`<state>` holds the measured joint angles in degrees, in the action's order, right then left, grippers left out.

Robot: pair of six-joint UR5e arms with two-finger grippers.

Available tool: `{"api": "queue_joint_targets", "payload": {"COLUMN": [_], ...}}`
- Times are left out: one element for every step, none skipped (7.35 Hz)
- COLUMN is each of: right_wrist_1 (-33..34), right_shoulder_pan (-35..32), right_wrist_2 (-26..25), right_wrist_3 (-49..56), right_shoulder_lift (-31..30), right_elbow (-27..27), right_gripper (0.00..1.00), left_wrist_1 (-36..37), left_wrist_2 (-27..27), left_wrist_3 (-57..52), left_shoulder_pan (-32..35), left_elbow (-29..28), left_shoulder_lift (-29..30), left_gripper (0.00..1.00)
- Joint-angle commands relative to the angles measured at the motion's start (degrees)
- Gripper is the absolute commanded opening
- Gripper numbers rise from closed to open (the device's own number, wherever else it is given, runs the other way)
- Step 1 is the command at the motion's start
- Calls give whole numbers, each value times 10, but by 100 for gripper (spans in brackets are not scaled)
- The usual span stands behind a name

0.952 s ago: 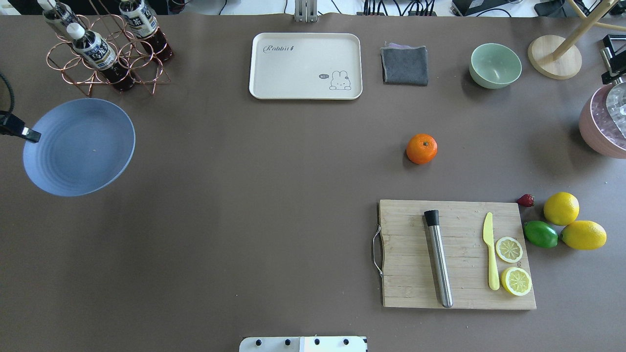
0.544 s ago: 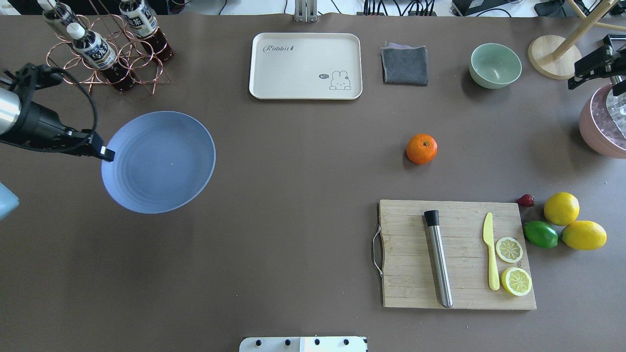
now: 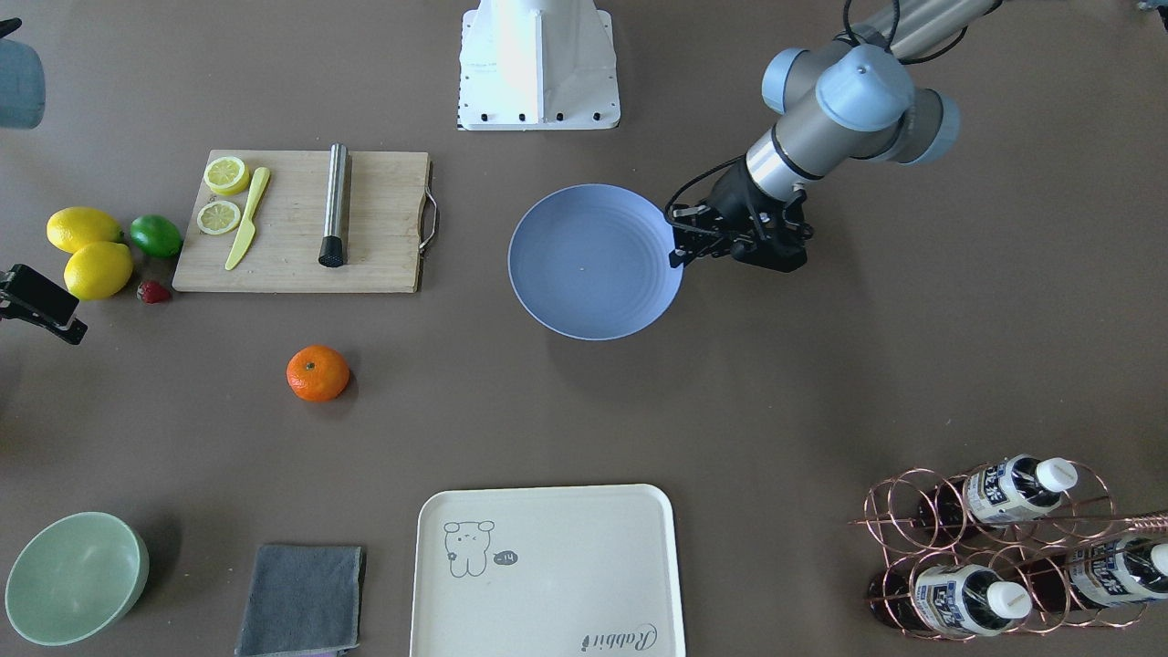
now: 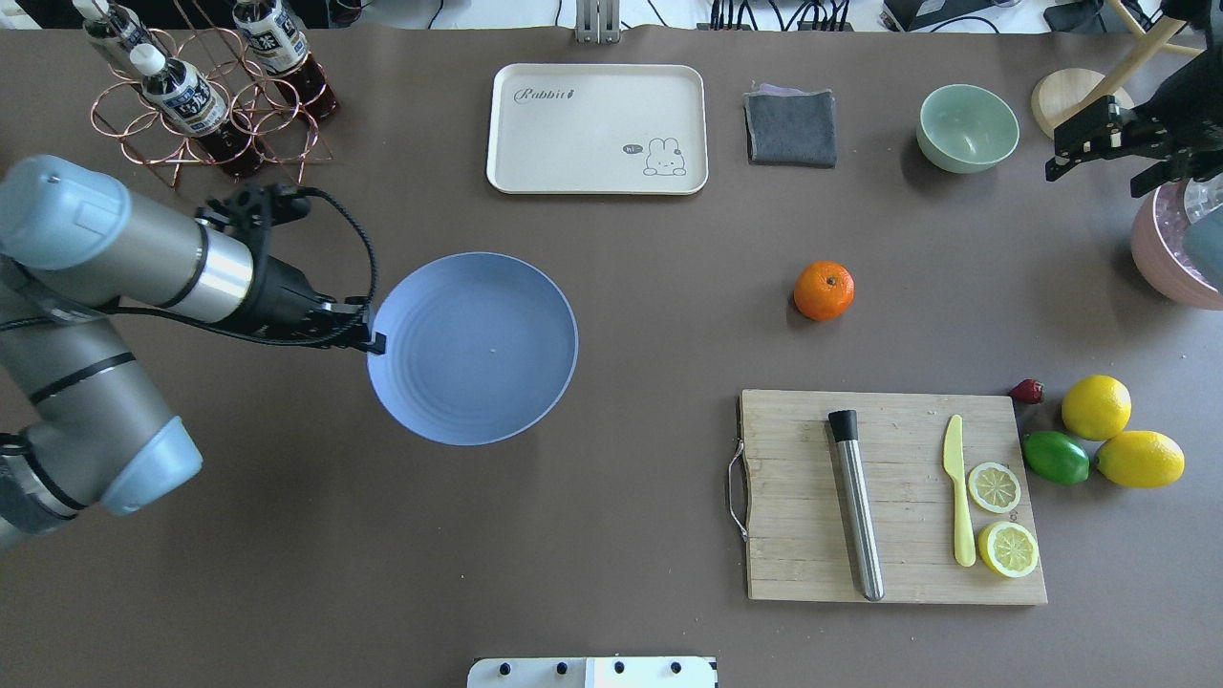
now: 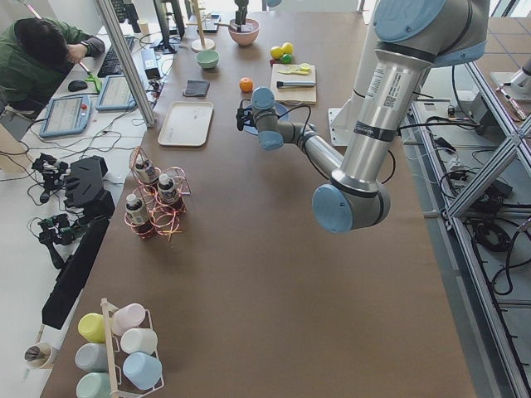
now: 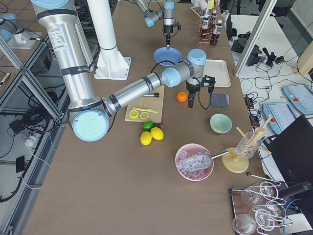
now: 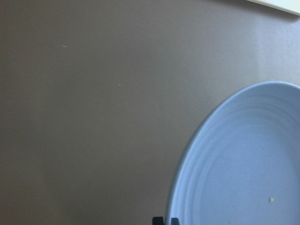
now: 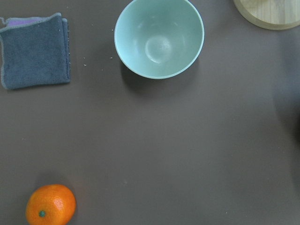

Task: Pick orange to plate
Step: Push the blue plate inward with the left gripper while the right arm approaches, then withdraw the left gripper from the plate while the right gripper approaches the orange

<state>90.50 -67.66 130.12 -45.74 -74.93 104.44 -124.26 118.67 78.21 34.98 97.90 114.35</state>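
Note:
The orange [image 4: 824, 290] rests on the brown table right of centre, also seen as the orange [image 3: 318, 373] and low in the right wrist view as the orange [image 8: 50, 205]. My left gripper [image 4: 373, 342] is shut on the left rim of the blue-grey plate [image 4: 478, 349], which sits near the table's middle; from the front this is the plate [image 3: 593, 265] and the left gripper [image 3: 677, 255]. The plate [image 7: 243, 164] fills the left wrist view's right side. My right gripper [image 4: 1099, 177] hovers at the far right, open and holding nothing, well right of the orange.
A cutting board [image 4: 793, 573] with a steel muddler, yellow knife and lemon slices lies near right. Lemons [image 4: 1096, 407] and a lime [image 4: 1056, 458] sit beside it. At the back are a cream tray [image 4: 597, 129], grey cloth [image 4: 791, 127], green bowl [image 4: 967, 128] and bottle rack [image 4: 205, 105]. A pink ice bowl [image 4: 1170, 258] stands far right.
My left arm has carried the plate rightward from the table's left edge to near the middle. My right gripper has come further into view from the right edge. The orange has not moved.

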Motion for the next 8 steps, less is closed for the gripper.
{"api": "queue_joint_targets", "payload": {"right_wrist_1": [-48, -77, -84, -84, -84, -84, -84, -85], "right_shoulder_pan": [25, 35, 44, 48, 50, 53, 59, 67], "right_wrist_2": [-24, -27, -28, -29, -29, -30, -34, -40], "right_wrist_3": [-58, -81, -99, -108, -109, -109, -112, -127], "right_shoulder_lift": [1, -2, -2, 0, 0, 1, 2, 3], "right_elbow": [-11, -18, -18, -17, -17, -17, -16, -15], "right_gripper": [100, 100, 100, 100, 100, 100, 100, 100], "left_wrist_1": [23, 22, 21, 20, 20, 19, 18, 18], "left_wrist_2": [-73, -80, -107, -120, -120, -127, -130, -109], "left_wrist_3": [26, 29, 33, 33, 33, 31, 25, 10], "left_shoulder_pan": [-53, -61, -76, -81, -81, -77, -60, -37], "left_elbow": [-17, -31, -44, -54, -55, -53, -50, -48], "left_shoulder_lift": [38, 46, 55, 61, 61, 58, 54, 54], "left_gripper": [0, 0, 0, 0, 2, 97, 98, 98]}}
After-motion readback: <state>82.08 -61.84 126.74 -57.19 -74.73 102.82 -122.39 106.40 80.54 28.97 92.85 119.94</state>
